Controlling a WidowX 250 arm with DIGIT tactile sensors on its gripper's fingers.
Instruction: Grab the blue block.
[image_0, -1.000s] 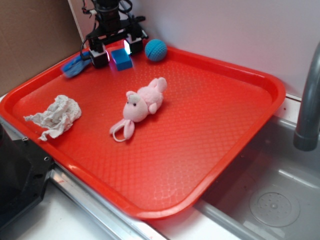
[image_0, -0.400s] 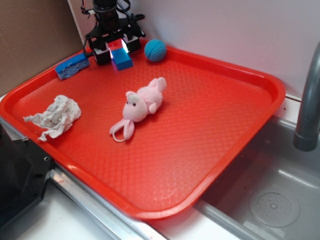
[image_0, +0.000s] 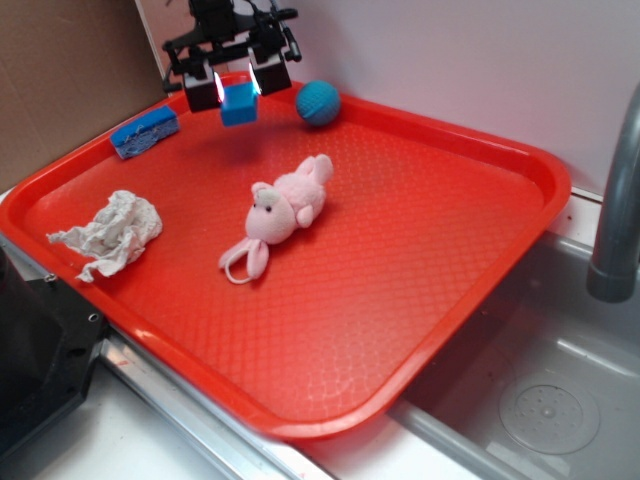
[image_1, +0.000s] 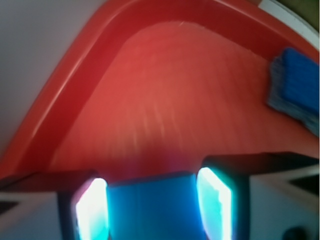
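The blue block (image_0: 239, 103) hangs in the air above the far left corner of the red tray (image_0: 480, 250), clear of its floor. My gripper (image_0: 238, 88) is shut on it, one glowing finger on each side. In the wrist view the blue block (image_1: 152, 207) fills the gap between the two lit fingers (image_1: 92, 210), and the tray floor lies blurred below.
A paler blue sponge (image_0: 146, 131) lies at the tray's far left, also seen as the sponge (image_1: 295, 90) in the wrist view. A teal knitted ball (image_0: 318, 102) sits near the back rim. A pink plush toy (image_0: 285, 212) lies mid-tray and a crumpled white cloth (image_0: 110, 232) near the left rim. A sink (image_0: 540, 400) is at right.
The gripper closed on the blue block and lifted it off the tray floor. The sponge, pushed aside earlier, now rests at the left; the ball shifted slightly right.
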